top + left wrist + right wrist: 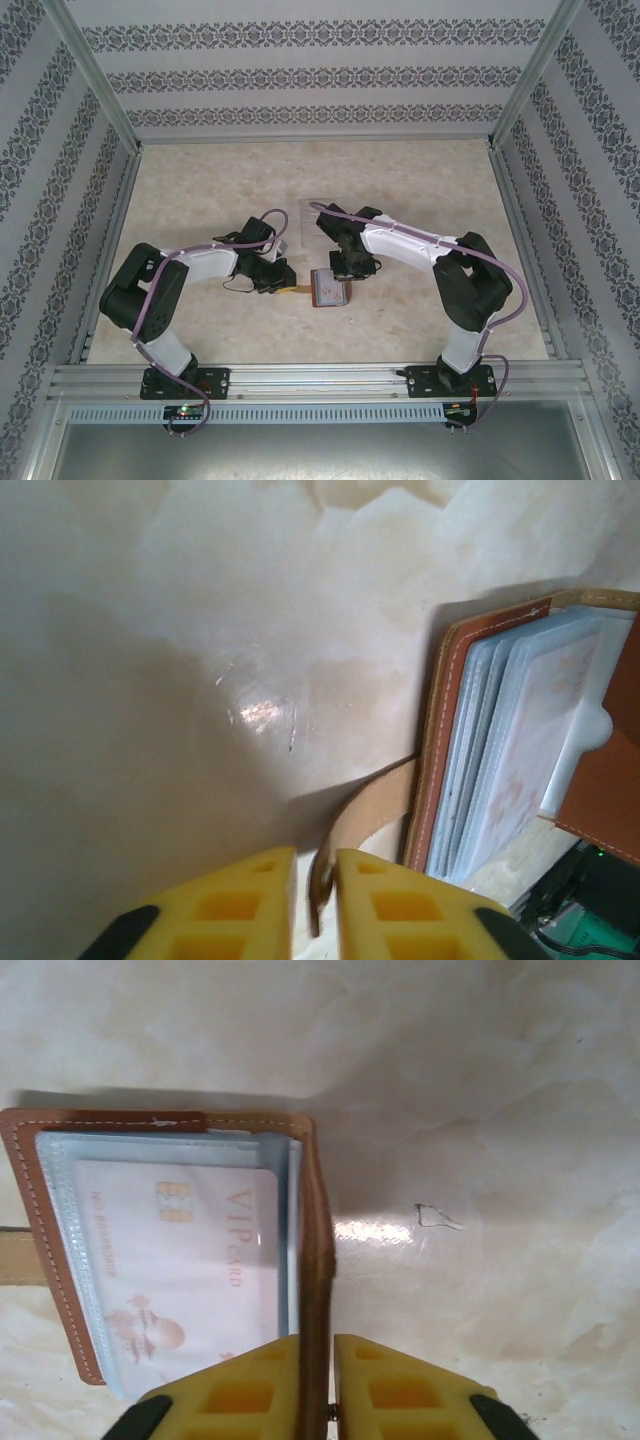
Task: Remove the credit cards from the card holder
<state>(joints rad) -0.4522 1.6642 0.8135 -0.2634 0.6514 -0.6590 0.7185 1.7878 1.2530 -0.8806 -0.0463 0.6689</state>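
Several clear sleeves (pixel 75 1150) over credit card (pixel 175 1270) in the card holder (pixel 318 1220)

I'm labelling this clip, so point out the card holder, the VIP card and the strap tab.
card holder (pixel 316 1220): right wrist view, on its leather cover edge.
VIP card (pixel 175 1260): right wrist view, on its face.
strap tab (pixel 365 810): left wrist view, mid-strap.

Pale marbled table (pixel 200 190), patterned wallpaper walls (pixel 300 75) rising behind it and on both its sides, metal posts (pixel 95 75) at its far corners, aluminium rail (pixel 320 378) along its near edge, soft glare (pixel 375 1232) on its top
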